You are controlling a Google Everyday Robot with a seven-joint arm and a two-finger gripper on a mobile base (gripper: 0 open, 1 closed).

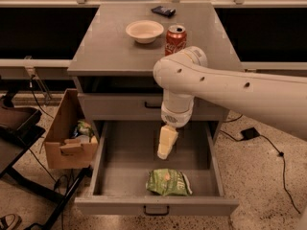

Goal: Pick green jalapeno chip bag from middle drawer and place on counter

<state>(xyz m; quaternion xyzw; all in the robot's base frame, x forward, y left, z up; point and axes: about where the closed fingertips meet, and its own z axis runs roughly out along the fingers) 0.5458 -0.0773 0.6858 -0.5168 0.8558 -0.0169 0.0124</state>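
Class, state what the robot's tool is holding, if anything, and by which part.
Nothing. The tool hangs above the middle drawer, clear of the green jalapeno chip bag lying on its floor.

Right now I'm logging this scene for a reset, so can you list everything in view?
green jalapeno chip bag: one, light green, on the drawer floor near the front
middle drawer: one, grey, pulled open
counter: one, grey, top of the cabinet
bowl: one, cream, on the counter
soda can: one, red, upright, right of the bowl
dark flat object: one, black, at the counter's back edge
upper drawer: one, grey with a black handle, closed
cardboard box: one, brown, on the floor left of the cabinet
black adapter: one, with cable, on the floor to the right
arm: one, white, reaching in from the right
pincer: one, cream, pointing down over the open drawer, above and behind the bag
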